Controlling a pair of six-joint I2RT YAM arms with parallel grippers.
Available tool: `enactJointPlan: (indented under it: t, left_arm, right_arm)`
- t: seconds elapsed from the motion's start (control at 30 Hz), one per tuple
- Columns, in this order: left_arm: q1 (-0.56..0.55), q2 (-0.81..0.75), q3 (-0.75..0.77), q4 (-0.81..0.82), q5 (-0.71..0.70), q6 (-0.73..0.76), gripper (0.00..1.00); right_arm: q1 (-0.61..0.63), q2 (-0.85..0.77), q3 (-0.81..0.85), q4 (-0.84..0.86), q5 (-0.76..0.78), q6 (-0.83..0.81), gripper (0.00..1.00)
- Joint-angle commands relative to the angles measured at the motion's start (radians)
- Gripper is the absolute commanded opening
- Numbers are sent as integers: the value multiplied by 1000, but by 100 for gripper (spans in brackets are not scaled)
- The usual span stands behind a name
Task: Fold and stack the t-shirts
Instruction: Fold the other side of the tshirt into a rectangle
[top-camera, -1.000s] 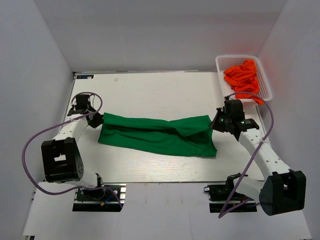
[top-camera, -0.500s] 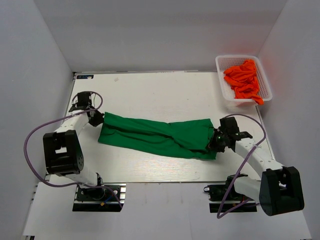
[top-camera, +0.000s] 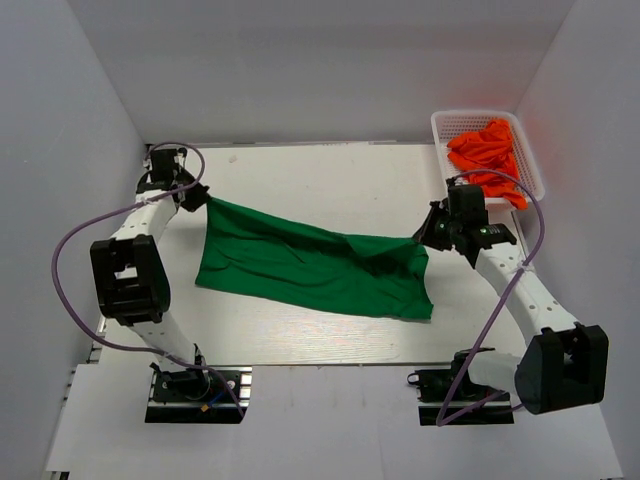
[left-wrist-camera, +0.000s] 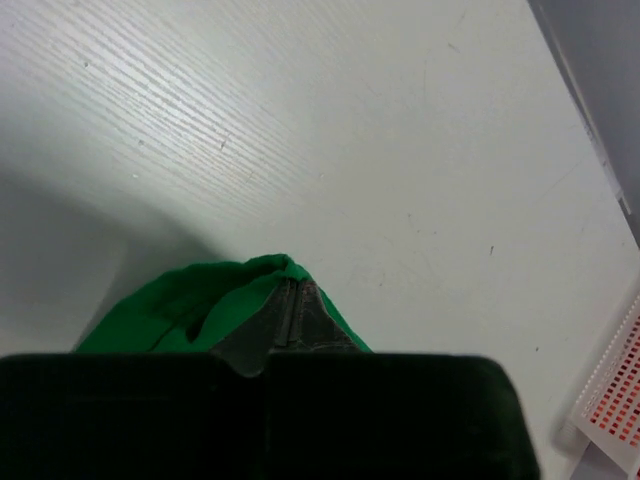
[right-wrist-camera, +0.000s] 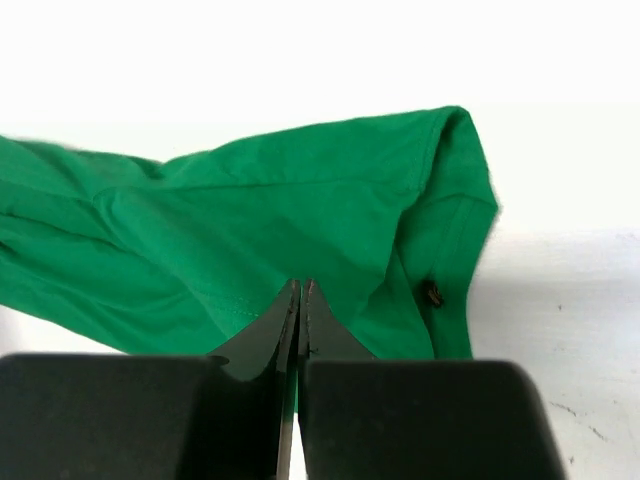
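Left gripper (top-camera: 204, 200) is pinched shut on one end of the green t-shirt (top-camera: 310, 265), near the far left corner of the table (top-camera: 330, 180). The right gripper (top-camera: 421, 238) is clamped on the opposite end, toward the right edge. Between them the shirt is pulled out into a long band across the middle of the table, with slanting creases and bunched folds right of middle. In the far right corner a white mesh basket (top-camera: 438, 128) holds the crumpled orange t-shirts (top-camera: 487, 155), one spilling over its near rim. The right arm's purple cable (top-camera: 541, 225) loops across that end of the basket.
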Motion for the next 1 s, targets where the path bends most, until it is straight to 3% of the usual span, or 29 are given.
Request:
enactJointPlan:
  t: [0.0, 0.33, 0.67, 0.77, 0.8, 0.87, 0.9, 0.97]
  left_arm:
    - [0, -13, -23, 16, 19, 25, 0]
    - [14, -98, -242, -10, -113, -7, 0]
    - [14, -136, -296, -76, -197, -39, 0]
    - [14, -124, -296, -108, -197, -39, 0]
    - [14, -124, -272, -124, -197, -39, 2]
    - [14, -102, -262, -163, -220, -53, 5]
    - [14, -102, -247, -221, -240, -82, 9]
    - [14, -140, -256, -243, -252, -129, 62]
  right_arm:
    - [-7, -49, -38, -35, 5, -17, 0]
    - [-7, -125, -263, -73, -55, 43, 0]
    - [-5, -114, -387, -52, -124, 72, 0]
    - [-5, -96, -404, -28, -135, 68, 8]
    - [-4, -91, -401, -26, -136, 66, 22]
    - [-1, -77, -374, -40, -136, 40, 36]
    - [-4, -65, -369, -44, -136, 34, 41]
    - [-2, -67, -348, -76, -109, 15, 55]
